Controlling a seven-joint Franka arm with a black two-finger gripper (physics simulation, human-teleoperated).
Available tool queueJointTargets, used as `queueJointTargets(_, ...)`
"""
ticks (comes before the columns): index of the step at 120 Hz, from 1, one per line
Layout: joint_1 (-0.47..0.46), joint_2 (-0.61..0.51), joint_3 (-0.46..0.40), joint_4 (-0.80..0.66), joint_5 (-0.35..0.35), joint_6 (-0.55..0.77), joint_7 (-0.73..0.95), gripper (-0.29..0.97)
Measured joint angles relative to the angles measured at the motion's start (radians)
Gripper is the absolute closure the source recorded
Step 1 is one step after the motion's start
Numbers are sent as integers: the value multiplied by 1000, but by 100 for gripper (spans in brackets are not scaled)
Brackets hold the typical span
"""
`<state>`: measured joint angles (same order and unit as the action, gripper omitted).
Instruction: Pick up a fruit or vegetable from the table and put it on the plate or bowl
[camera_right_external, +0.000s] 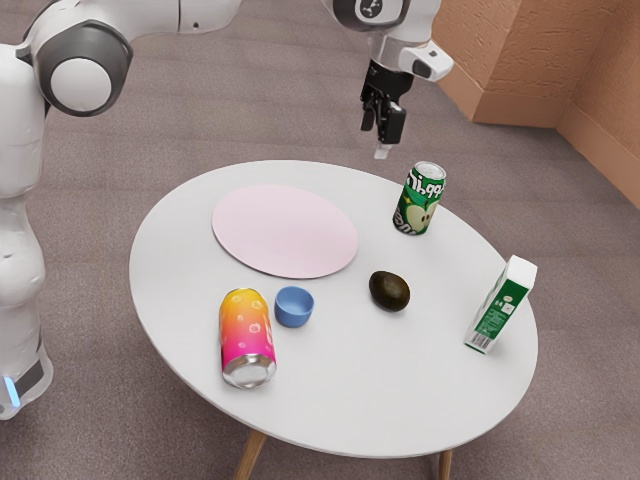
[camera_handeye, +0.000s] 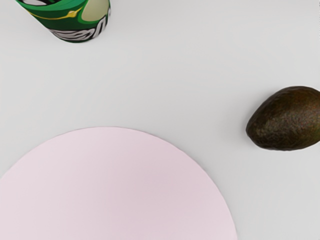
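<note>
Approach step; the avocado (camera_right_external: 389, 290) is not yet grasped. It lies on the desk (camera_right_external: 400, 390) near the pink plate (camera_right_external: 285, 230), apart from it. My tool (camera_right_external: 385, 125) hangs high beside the green can (camera_right_external: 420, 198); spread or pressed together, I cannot tell. Next: move over the avocado, descend, grasp.

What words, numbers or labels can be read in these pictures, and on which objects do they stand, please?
"99": on the green can; the marks before it are unclear.
On the carton, the print is too small to read.
On the pink-orange can, no text shows.
</note>
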<state>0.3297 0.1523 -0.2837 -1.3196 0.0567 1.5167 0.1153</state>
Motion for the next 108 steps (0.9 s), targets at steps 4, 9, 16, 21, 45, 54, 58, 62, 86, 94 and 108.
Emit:
queueJointTargets(4,0,1,0,1,0,0,2,0)
queueJointTargets(9,0,1,0,1,0,0,5,0)
queueJointTargets(16,0,2,0,1,1,-1,8,0)
queueJointTargets(21,0,2,0,1,1,-1,11,0)
queueJointTargets(45,2,3,-15,42,19,5,42,0)
queueJointTargets(54,-11,10,-67,80,67,9,90,0)
queueJointTargets(58,-18,22,-76,87,81,12,118,0)
queueJointTargets(62,-18,36,-81,91,93,14,148,0)
queueJointTargets(86,-11,88,-85,52,119,45,318,0)
queueJointTargets(94,-10,99,-84,41,120,52,364,0)
queueJointTargets(108,-10,110,-83,36,120,61,436,0)
